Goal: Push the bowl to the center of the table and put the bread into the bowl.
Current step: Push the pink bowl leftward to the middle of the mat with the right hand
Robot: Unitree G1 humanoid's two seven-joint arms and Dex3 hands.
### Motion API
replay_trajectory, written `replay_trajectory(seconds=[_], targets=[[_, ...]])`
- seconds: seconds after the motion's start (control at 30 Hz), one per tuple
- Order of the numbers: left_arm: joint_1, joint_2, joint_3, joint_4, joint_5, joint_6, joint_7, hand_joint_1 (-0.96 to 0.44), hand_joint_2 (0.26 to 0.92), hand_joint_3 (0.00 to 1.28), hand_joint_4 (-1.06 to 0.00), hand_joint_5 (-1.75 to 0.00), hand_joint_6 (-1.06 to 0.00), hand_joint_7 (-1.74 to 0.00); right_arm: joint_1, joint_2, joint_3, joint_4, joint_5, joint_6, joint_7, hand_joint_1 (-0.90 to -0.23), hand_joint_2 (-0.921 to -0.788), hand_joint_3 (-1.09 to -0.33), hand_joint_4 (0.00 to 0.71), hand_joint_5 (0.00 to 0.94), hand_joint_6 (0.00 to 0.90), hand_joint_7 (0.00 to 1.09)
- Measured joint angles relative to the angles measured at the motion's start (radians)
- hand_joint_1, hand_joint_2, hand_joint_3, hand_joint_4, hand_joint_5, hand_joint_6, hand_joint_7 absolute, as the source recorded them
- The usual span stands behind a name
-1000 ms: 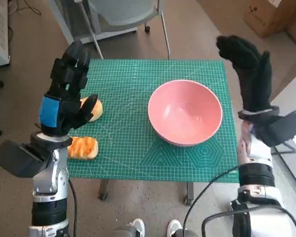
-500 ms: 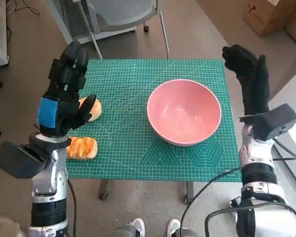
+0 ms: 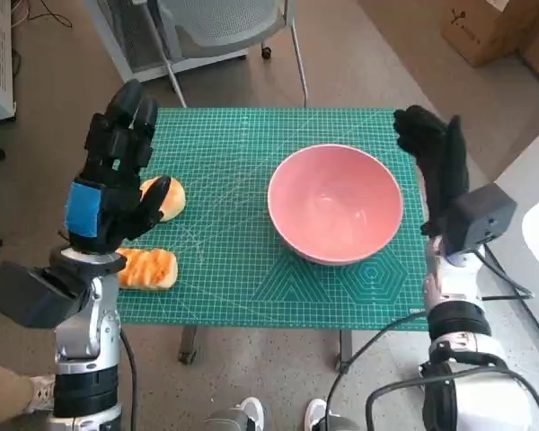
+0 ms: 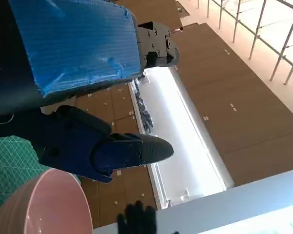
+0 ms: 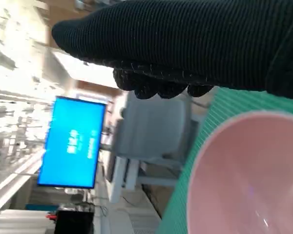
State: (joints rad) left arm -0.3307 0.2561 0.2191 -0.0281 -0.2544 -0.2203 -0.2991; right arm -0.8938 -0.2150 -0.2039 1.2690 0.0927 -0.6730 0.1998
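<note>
Head view: pink bowl (image 3: 335, 204) upright on the green cutting mat (image 3: 242, 171), in the right half of the table, nothing inside; just beside its right rim, the right hand (image 3: 434, 163) in its black glove, raised with fingers extended upward and held together, gripping nothing, whether touching the rim cannot be told; toward the mat's left edge, one piece of bread (image 3: 168, 199) partly hidden behind the left hand (image 3: 115, 179), a second bread (image 3: 146, 268) near the front left corner, well apart from the bowl; left hand upright above that left edge, blue tape on its back, fingers spread, thumb out toward the first bread, empty; beyond the far edge of the table, a grey chair (image 3: 225, 27); cardboard boxes (image 3: 494, 27) at the upper right on the floor; a person's shoes (image 3: 278, 415) at the near edge. Left wrist view: taped back of the hand large, black thumb pointing out, pink bowl rim in the corner, gloved fingertips beyond it. Right wrist view: glove across the top, bowl's inside below, a blue screen (image 5: 75, 142) far behind.
</note>
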Motion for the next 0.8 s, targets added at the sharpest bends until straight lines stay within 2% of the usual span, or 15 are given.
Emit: replay_trajectory(seconds=[0.2, 0.3, 0.57, 0.8], targets=[[0.018, 0.004, 0.008, -0.024, -0.003, 0.007, 0.001, -0.69, 0.921, 0.37, -0.08, -0.05, 0.0, -0.36, 0.002, 0.011, -0.009, 0.018, -0.001, 0.054, -0.009, -0.605, -0.921, -0.751, 0.225, 0.0, 0.31, 0.04], [0.026, 0.006, 0.013, -0.033, -0.003, 0.009, 0.002, -0.7, 0.921, 0.37, -0.08, -0.05, 0.0, -0.36, 0.005, 0.018, -0.009, 0.024, -0.012, 0.073, -0.023, -0.595, -0.921, -0.757, 0.227, 0.001, 0.314, 0.04], [0.043, 0.009, 0.025, -0.047, -0.004, 0.016, 0.002, -0.7, 0.921, 0.37, -0.09, -0.05, 0.0, -0.37, 0.012, 0.031, -0.009, 0.031, -0.023, 0.099, -0.04, -0.558, -0.921, -0.769, 0.233, 0.003, 0.32, 0.05], [0.06, 0.015, 0.038, -0.067, -0.004, 0.017, 0.003, -0.71, 0.921, 0.36, -0.09, -0.05, 0.0, -0.36, 0.012, 0.041, -0.002, 0.032, -0.04, 0.119, -0.063, -0.565, -0.921, -0.759, 0.236, 0.004, 0.322, 0.05]])
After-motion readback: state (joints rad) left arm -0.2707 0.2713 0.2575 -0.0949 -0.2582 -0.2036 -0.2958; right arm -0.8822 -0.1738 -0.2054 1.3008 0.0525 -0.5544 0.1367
